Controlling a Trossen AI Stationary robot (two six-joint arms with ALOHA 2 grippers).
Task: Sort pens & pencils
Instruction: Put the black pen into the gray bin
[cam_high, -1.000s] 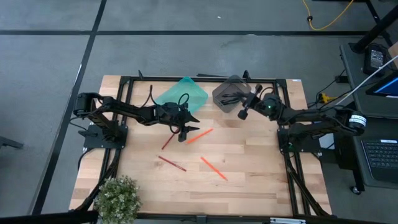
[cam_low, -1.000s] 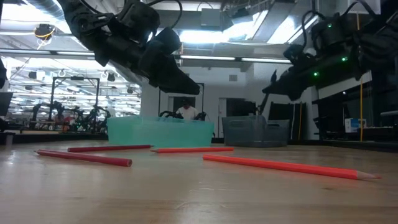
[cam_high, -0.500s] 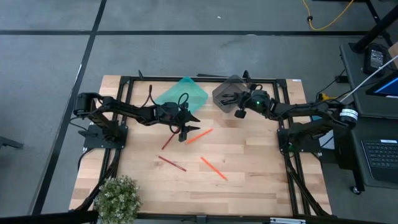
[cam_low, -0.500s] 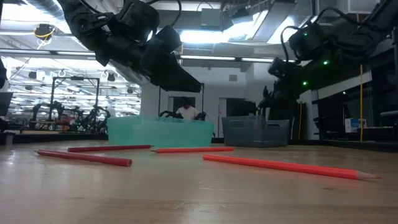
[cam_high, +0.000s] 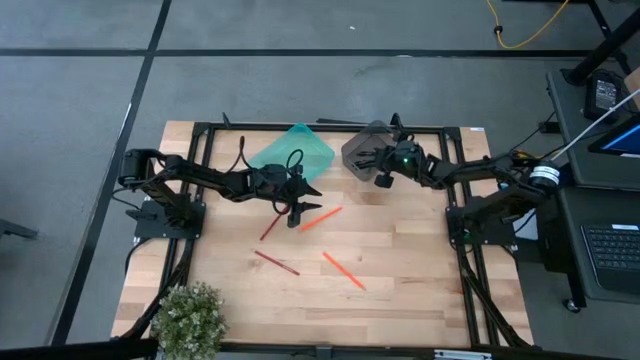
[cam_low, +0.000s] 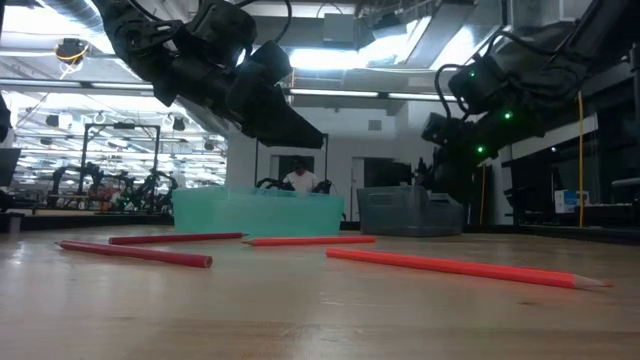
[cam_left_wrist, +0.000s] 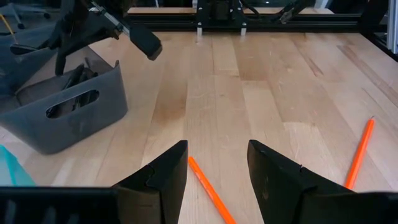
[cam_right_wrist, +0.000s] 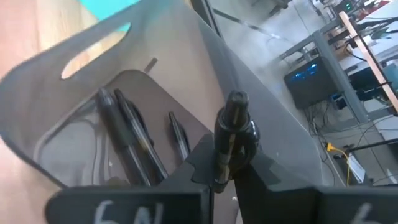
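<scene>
Glossy black pen (cam_right_wrist: 231, 140) pinched in the right hand (cam_right_wrist: 225, 167) over the smooth grey bin (cam_right_wrist: 93, 71); left hand (cam_left_wrist: 217, 171) gapes empty.

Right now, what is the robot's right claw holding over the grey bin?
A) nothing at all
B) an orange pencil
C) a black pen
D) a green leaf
C: the right gripper is clamped on a black pen above the grey bin, where other black pens already lie.

The wooden table (cam_high: 420, 260) carries four pencils (cam_high: 343, 270), a teal bin (cam_high: 292, 150), a grey bin (cam_high: 362, 148) and a potted plant (cam_high: 188, 318).
</scene>
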